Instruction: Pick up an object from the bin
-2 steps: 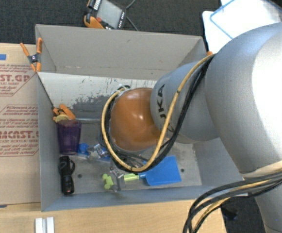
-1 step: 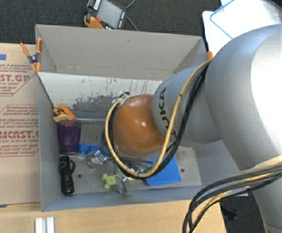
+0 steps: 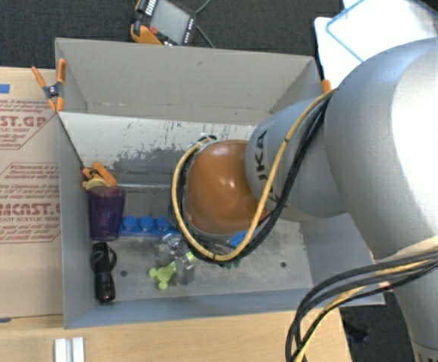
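1. You are looking down at the grey arm (image 3: 369,142) reaching into the bin (image 3: 203,74) from 3 o'clock. Yellow and black cables (image 3: 179,194) ring its orange wrist cover (image 3: 215,187).
2. Black lettering (image 3: 258,161) on the arm's shell reads "KA" where the cable leaves it clear.
3. The gripper (image 3: 179,261) sits low at 6 o'clock on the bin floor; you cannot tell whether the claw is wide or narrow.
4. A small green thing (image 3: 160,276) lies just beside the gripper, at its 8 o'clock; whether they touch is unclear.
5. Blue pieces (image 3: 145,225) line up at the gripper's 10 o'clock. A purple cup (image 3: 105,211) stands at the bin's 9 o'clock with an orange thing (image 3: 98,176) at its 12, and a black object (image 3: 103,274) lies at 8 o'clock.
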{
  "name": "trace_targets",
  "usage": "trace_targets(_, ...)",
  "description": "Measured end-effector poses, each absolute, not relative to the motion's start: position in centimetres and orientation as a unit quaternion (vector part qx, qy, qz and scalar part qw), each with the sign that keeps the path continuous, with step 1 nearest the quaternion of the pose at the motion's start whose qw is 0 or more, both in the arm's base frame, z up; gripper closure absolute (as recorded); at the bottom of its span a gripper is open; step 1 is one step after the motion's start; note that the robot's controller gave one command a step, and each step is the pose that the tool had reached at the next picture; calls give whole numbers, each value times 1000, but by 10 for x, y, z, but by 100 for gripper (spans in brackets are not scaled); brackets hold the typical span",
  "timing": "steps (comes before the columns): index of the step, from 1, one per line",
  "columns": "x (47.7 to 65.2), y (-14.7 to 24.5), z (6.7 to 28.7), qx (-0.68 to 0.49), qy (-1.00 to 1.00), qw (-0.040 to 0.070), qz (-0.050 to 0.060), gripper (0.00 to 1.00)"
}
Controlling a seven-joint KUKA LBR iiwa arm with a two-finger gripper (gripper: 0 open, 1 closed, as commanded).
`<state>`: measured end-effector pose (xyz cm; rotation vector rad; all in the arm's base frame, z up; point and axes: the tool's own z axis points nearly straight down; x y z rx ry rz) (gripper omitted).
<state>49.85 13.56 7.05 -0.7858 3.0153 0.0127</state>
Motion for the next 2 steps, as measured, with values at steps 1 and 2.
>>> trace_targets(1, 498, 136, 70, -252, 968, 13, 4, 100)
trace_targets(2, 494, 134, 89, -253, 967, 6, 4, 100)
